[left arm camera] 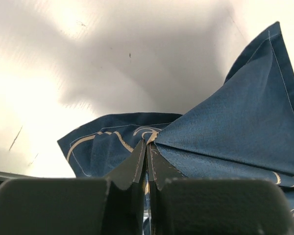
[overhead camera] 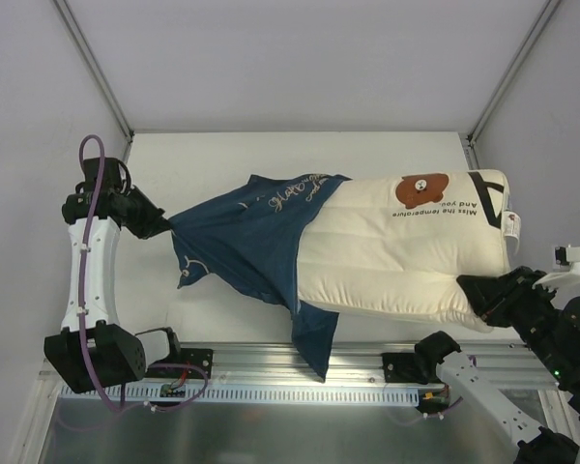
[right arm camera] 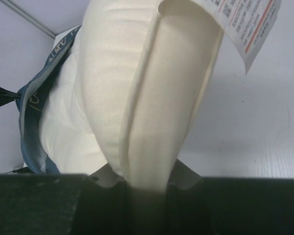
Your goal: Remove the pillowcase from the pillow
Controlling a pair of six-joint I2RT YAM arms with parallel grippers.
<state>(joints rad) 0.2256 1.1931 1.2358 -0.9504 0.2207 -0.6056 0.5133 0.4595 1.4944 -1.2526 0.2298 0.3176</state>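
Observation:
The cream pillow (overhead camera: 396, 246) is held up over the table by its right end, its bear logo (overhead camera: 422, 188) near the right end. The navy pillowcase (overhead camera: 242, 242) covers only its left end and is pulled taut to the left, with a flap hanging over the front edge. My left gripper (overhead camera: 162, 222) is shut on the pillowcase's left corner (left arm camera: 148, 139), with the fabric stretched taut from the jaws. My right gripper (overhead camera: 478, 295) is shut on the pillow's near right corner (right arm camera: 147, 161); the cream edge is pinched between the fingers. The pillowcase (right arm camera: 34, 98) shows far back in the right wrist view.
A white care label (overhead camera: 511, 225) hangs at the pillow's right end, also in the right wrist view (right arm camera: 242, 27). A metal rail (overhead camera: 271, 362) runs along the table's front edge. Frame posts stand at the back corners, by the white walls.

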